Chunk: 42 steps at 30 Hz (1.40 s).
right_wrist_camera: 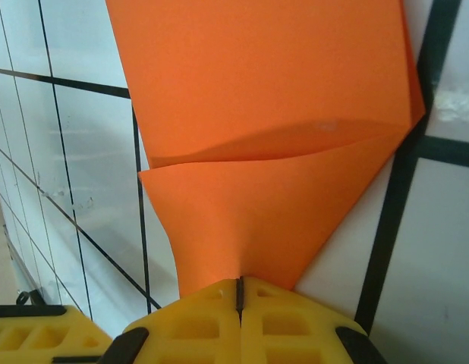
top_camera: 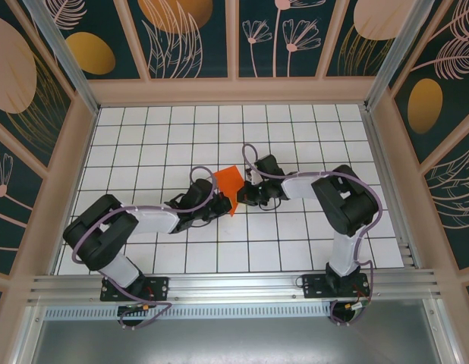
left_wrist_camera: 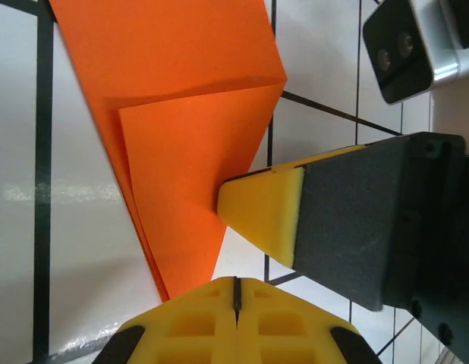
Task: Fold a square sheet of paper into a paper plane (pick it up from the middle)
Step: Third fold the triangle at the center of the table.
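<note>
Paper [top_camera: 228, 182]: orange, part-folded, lying on the middle of the table [top_camera: 295, 243].
Right gripper [right_wrist_camera: 239, 282]: closed, pinching the paper's narrow end.
Left gripper [left_wrist_camera: 236, 282]: closed; the paper's tip is beside it, grip unclear.

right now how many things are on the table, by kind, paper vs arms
orange paper: 1
arms: 2, the left arm and the right arm
total: 3

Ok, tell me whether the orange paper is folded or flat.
Folded: the bright orange paper sheet shows overlapping flaps and creases, tapering to a point.
</note>
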Each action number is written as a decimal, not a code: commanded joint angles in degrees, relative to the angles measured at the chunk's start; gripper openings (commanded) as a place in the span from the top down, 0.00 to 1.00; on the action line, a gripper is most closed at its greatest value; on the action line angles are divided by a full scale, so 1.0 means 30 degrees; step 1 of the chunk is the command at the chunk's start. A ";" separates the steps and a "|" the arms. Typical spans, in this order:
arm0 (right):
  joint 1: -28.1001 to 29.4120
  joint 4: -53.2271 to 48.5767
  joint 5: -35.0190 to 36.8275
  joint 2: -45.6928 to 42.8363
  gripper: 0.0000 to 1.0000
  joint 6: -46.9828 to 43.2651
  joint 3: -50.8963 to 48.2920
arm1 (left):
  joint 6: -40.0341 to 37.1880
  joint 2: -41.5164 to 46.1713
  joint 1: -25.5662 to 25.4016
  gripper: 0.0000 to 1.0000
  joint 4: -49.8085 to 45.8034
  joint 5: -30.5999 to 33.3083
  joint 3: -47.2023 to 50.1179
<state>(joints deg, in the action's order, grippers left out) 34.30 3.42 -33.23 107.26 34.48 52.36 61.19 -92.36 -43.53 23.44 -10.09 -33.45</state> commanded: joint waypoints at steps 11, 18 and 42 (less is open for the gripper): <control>0.0225 -0.0440 -0.0612 0.0085 1.00 0.0458 -0.0267 | -0.0144 -0.1541 -0.0157 1.00 0.1009 -0.1477 -0.0853; 0.0225 -0.0560 -0.0582 0.0093 1.00 0.0376 -0.0139 | -0.0134 -0.2579 -0.0154 1.00 0.0306 -0.1911 -0.1083; -0.2424 -0.1140 0.1961 0.1730 1.00 -0.2631 0.2310 | 0.0201 -0.3058 -0.0256 1.00 -0.3306 -0.1384 0.0369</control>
<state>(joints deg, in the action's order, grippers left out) 28.51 1.37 -32.38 110.50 28.34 57.60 61.39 -99.35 -43.72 24.08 -14.52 -35.68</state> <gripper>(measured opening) 0.058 0.064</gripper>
